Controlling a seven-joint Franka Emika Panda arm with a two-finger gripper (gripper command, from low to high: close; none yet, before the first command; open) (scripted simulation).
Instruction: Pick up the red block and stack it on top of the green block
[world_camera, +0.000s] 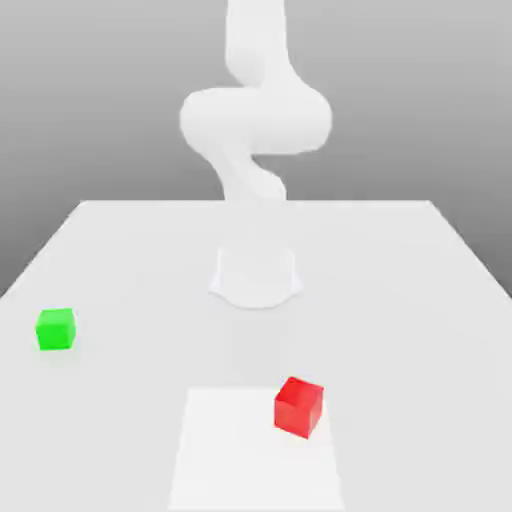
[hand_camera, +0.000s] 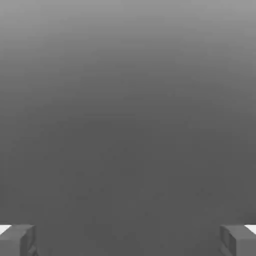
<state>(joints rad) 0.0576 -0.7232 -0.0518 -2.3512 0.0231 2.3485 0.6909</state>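
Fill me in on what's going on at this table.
A white robot arm stands at the far side of a white table, set to stack one block on another, and nothing is handled yet. The red block sits near the front, at the edge of a pale square. The green block sits apart, toward the exterior view's left. In the hand view the gripper has its jaws wide apart, with nothing between them.

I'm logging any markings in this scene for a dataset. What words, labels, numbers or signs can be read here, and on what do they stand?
None: the red block, the green block, the table and the arm are all plain, with no text or signs.
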